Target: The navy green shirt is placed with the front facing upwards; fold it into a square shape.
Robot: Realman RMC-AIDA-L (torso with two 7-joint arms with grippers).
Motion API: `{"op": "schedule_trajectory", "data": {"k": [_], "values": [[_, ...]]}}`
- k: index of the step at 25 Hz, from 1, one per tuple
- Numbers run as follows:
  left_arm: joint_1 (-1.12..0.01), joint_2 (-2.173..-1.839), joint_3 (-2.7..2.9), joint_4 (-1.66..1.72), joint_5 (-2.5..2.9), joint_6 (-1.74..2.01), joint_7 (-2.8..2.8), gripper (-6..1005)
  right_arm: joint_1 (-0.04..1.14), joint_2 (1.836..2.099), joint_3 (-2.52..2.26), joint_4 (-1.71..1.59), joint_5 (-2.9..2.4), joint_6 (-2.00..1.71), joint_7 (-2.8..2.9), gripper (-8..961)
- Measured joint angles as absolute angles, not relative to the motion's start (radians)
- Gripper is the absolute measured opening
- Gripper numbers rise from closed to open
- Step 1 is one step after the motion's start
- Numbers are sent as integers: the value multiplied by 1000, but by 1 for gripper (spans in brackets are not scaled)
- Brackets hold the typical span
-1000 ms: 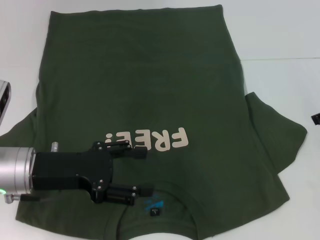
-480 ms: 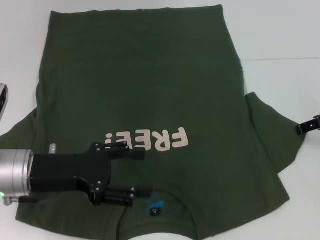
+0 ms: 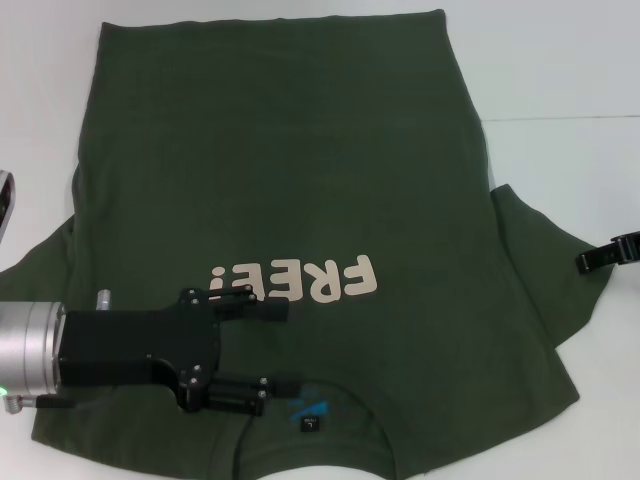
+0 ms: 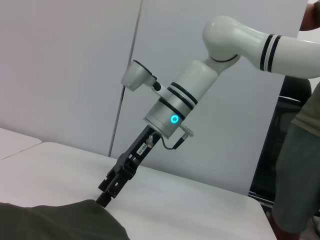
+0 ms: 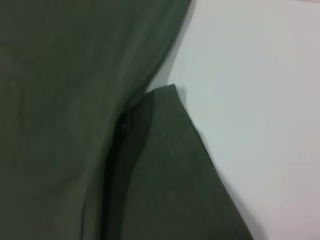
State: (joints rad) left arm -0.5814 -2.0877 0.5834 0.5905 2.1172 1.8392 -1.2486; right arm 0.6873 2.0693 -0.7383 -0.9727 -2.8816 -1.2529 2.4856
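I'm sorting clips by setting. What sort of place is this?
Probably a robot lab or test room: a plain white table, bare pale wall panels, and the navy green shirt laid out between the left gripper and right gripper.

White table (image 3: 560,60) with seam line; grey wall panels (image 4: 65,65); person (image 4: 300,165) standing beside table.

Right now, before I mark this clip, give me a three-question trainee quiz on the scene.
1. True or false: the navy green shirt lies with its FREE! lettering facing up.
2. Which hand hovers over the chest near the collar? A) left hand B) right hand
3. Fill in: the right hand is at the edge of the shirt's ___.

Key: 1 true; 2 A; 3 sleeve.
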Motion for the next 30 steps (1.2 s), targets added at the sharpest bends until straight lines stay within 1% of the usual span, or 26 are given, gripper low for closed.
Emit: {"op": "schedule_trajectory", "data": {"k": [19,30], "values": [[-580,-2088,581,591,2114,1829,-1249,886,695,2063,-716,-890,-2858,-1168,2492,877],[-577,-2088,581,591,2114,1818,-1249,885,690,2041,-696,-813,-2802,-1126,2493,844]]}}
